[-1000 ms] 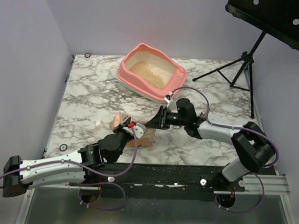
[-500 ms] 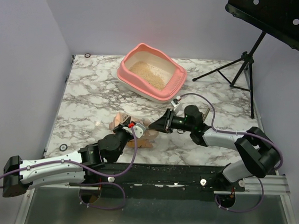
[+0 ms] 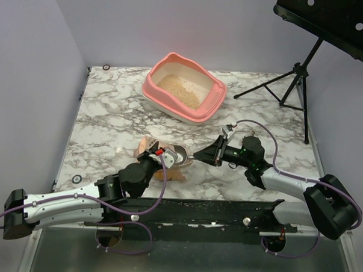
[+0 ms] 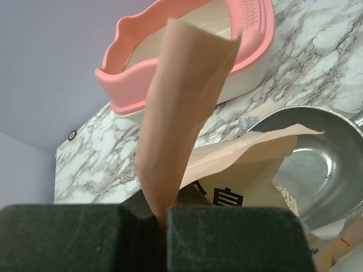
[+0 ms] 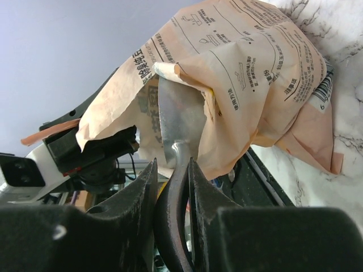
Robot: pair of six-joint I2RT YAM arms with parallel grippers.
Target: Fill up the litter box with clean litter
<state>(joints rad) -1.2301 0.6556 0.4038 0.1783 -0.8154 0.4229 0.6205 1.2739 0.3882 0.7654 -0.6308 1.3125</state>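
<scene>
Top external view: the salmon-pink litter box (image 3: 171,106) sits far across the marble tabletop (image 3: 109,127), with clean litter (image 3: 179,91) inside. Nearer, the left tool (image 3: 161,152) pinches the edge of a paper litter bag (image 3: 146,148). The right tool (image 3: 206,153) grips a metal scoop (image 3: 178,154) by its handle, bowl in the bag's mouth.

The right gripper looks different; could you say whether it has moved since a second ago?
Yes: the right gripper has shifted right and higher above the table, away from the litter box.
</scene>
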